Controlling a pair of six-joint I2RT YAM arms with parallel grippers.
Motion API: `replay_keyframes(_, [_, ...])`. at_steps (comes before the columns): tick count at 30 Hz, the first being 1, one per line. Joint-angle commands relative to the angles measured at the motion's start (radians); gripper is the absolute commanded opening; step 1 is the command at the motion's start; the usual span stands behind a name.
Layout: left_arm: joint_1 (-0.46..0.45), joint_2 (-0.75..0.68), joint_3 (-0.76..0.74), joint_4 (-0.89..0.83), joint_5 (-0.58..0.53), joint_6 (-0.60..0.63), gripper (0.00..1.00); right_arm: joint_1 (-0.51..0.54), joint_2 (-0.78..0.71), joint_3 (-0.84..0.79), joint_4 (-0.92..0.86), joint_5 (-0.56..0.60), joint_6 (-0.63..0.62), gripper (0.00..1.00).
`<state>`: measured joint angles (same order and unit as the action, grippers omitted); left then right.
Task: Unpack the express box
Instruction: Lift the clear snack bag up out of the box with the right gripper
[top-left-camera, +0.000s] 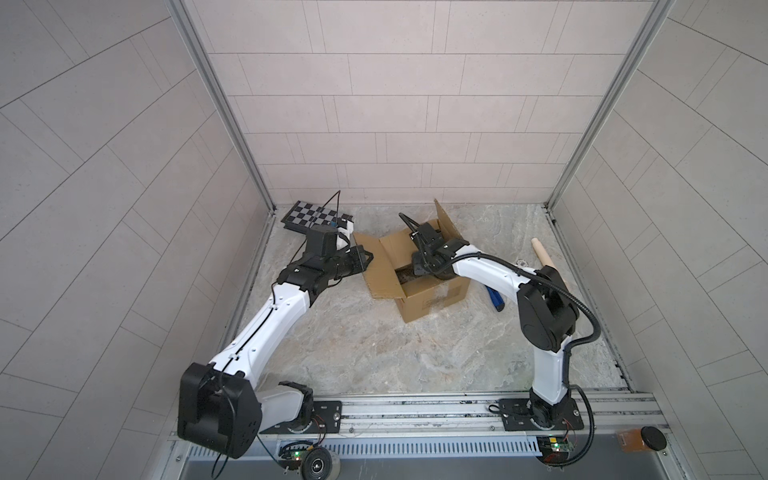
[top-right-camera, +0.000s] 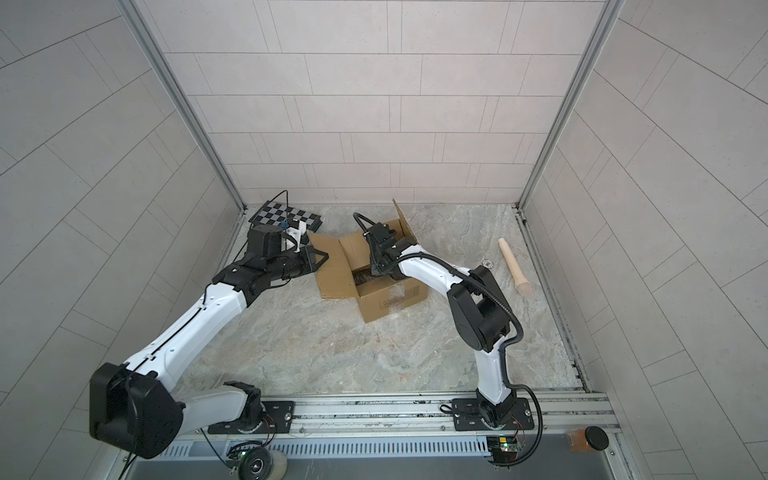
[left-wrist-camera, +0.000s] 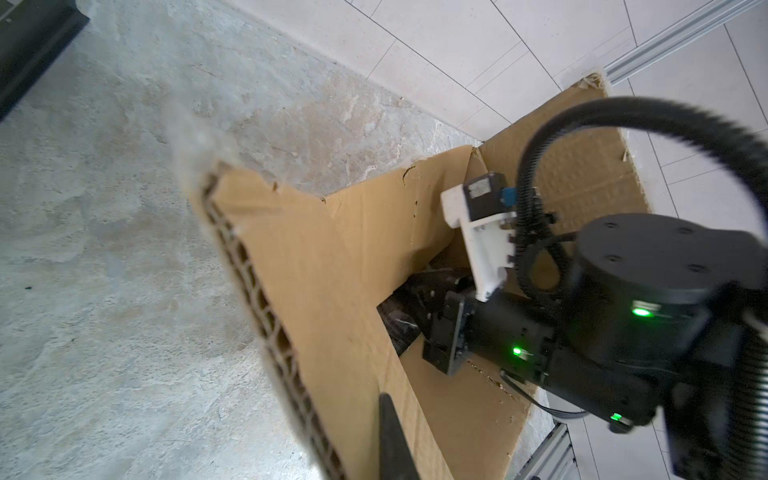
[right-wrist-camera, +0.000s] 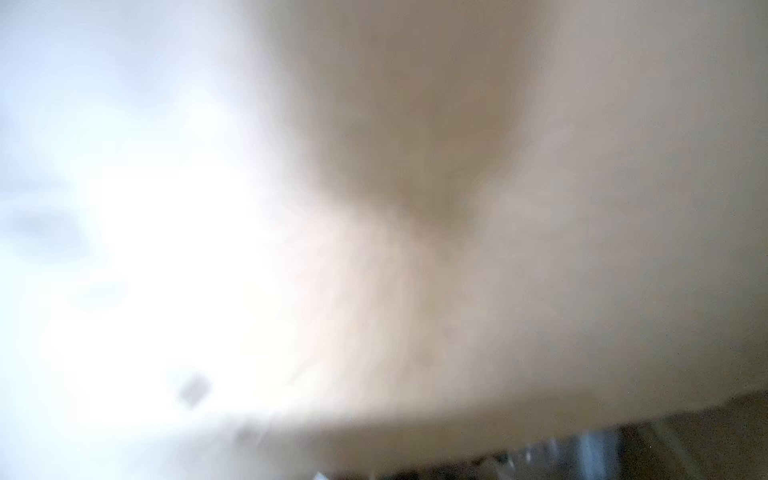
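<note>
The left gripper was clamped on the outspread left flap of the express box. 1 finger lay on the cardboard, the other hidden beneath. The box stood open on the stone surface. The right gripper reached down inside it, fingers together; the walls hid anything pinched. The right wrist view was a tan blur.

Three walls of pale grey rectangular tiles close the space: a back wall, a left wall and a right wall. Aluminium posts run down both back corners. The table has a grey-beige marbled stone look. A metal rail and a slotted strip border its near edge. The light is soft and even.
</note>
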<state>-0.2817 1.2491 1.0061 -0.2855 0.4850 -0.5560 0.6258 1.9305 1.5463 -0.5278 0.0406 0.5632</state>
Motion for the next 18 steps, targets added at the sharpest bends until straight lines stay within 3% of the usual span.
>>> replay_keyframes(1, [-0.010,0.003,0.024,-0.101,-0.049,0.031,0.00,0.022,-0.187,0.043,0.106,-0.177,-0.013,0.00])
replay_keyframes(9, [-0.010,0.001,0.078,-0.183,-0.118,0.027,0.00,0.036,-0.344,0.075,0.160,-0.227,0.019,0.00])
replay_keyframes(18, [-0.010,-0.001,0.129,-0.229,-0.150,0.014,0.00,0.110,-0.331,0.184,0.133,-0.278,0.025,0.00])
